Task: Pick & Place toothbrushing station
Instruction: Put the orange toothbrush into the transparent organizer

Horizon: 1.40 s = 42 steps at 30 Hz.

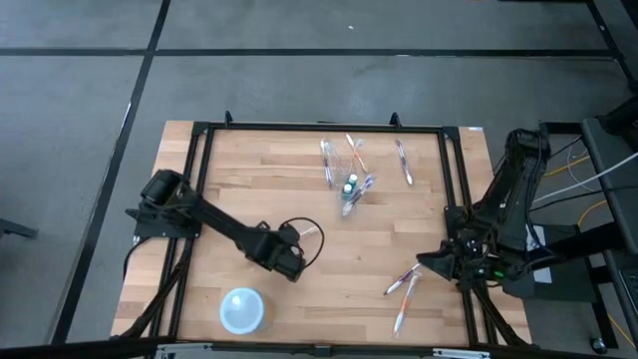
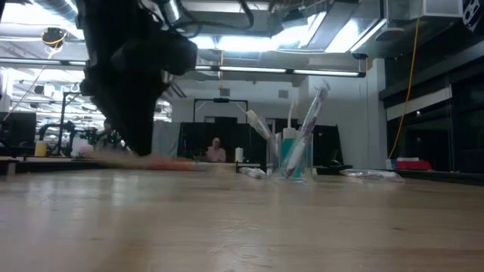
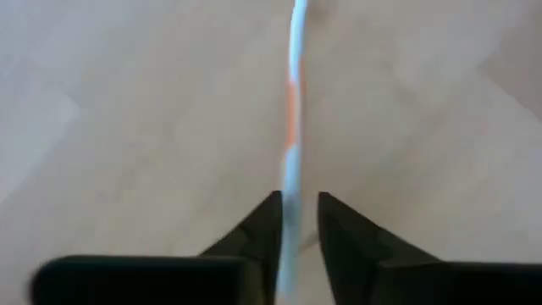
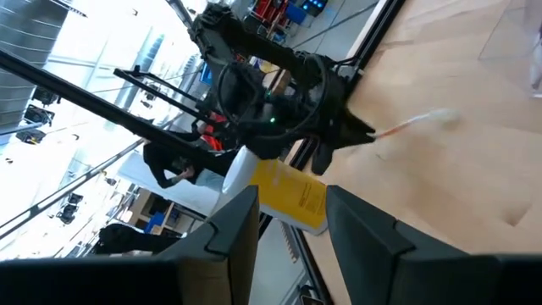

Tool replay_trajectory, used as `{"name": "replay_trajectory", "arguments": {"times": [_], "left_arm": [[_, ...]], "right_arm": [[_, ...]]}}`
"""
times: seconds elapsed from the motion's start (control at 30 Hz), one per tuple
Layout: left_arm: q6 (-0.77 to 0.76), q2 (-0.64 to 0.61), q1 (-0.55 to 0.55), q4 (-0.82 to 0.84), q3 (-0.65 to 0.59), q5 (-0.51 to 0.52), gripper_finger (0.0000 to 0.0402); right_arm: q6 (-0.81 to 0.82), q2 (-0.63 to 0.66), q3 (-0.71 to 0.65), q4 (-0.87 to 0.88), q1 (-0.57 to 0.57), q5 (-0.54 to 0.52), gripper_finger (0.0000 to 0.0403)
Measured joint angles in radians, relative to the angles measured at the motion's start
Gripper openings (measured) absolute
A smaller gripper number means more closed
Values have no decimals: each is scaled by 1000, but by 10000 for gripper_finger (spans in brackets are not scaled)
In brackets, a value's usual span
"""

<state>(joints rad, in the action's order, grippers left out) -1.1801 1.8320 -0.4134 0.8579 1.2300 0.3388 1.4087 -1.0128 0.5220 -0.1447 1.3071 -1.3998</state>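
A toothbrush (image 3: 292, 110) sits between the left gripper's (image 3: 298, 224) opening jaws at lower centre, so the pick isn't done, and carrying it to the cup (image 1: 351, 187) must wait.

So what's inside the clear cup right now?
The clear cup holds two teal tubes and a few toothbrushes leaning out over its rim. Their lower ends blur together, so no exact count.

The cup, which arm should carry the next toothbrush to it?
Probably left: the left gripper is opening around a toothbrush. The right gripper is open, empty, above the table's right side, far from the cup.
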Motion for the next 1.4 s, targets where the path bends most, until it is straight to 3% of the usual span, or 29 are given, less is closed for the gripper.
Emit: {"name": "replay_trajectory", "arguments": {"times": [0.17, 0.33, 0.5, 0.73, 0.93, 1.1, 1.4], "left_arm": [[53, -23, 53, -24, -10, -1, 154], [135, -22, 110, -48, -20, 20, 189], [275, -17, 211, -54, -40, 54, 190], [432, -17, 340, -89, -94, 11, 185], [495, -17, 405, -141, -123, -5, 184], [522, -18, 441, -286, -191, -118, 180], [529, -26, 451, -387, -267, -132, 168]], "right_arm": [[27, -49, 0, -38, 0, -1, 142], [-13, -94, 0, -126, 0, -18, 142], [-64, -139, 14, -186, 0, -56, 142], [-73, -195, 66, -185, 0, -88, 142], [-86, -238, 107, -186, 0, -156, 142], [-81, -247, 112, -186, 0, -164, 142], [-81, -247, 112, -189, -3, -171, 142]]}}
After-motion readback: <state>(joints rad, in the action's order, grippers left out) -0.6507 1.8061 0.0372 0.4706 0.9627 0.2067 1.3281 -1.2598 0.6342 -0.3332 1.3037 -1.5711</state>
